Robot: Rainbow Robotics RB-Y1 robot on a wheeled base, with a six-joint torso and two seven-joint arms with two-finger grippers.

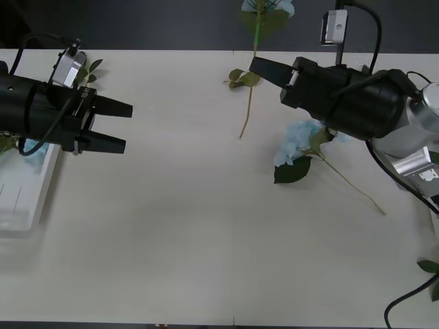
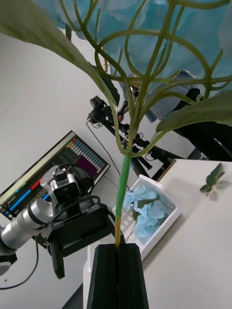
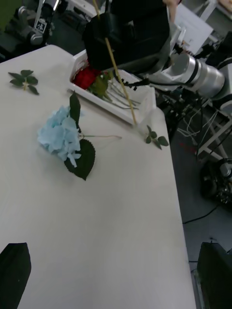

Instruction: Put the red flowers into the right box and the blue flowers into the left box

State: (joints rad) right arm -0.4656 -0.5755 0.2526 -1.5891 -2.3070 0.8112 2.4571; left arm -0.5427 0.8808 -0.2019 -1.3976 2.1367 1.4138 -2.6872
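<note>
My right gripper (image 1: 255,66) hangs over the table's far middle, shut (image 2: 117,275) on the green stem (image 1: 247,110) of a blue flower whose head (image 1: 269,7) is raised at the far edge. A second blue flower (image 1: 295,147) (image 3: 60,135) lies on the table under the right arm. More blue flowers (image 2: 147,210) lie in the left box (image 1: 31,199) at the left edge. Red flowers (image 3: 87,76) rest in the right box (image 3: 112,112). My left gripper (image 1: 127,127) hovers open beside the left box (image 3: 116,246).
Loose green leaf sprigs lie at the far left (image 1: 89,68), near the held stem (image 1: 240,79) and at the right edge (image 1: 429,266). A black cable (image 1: 405,301) loops at the front right corner. Bare tabletop (image 1: 206,240) spans the middle and front.
</note>
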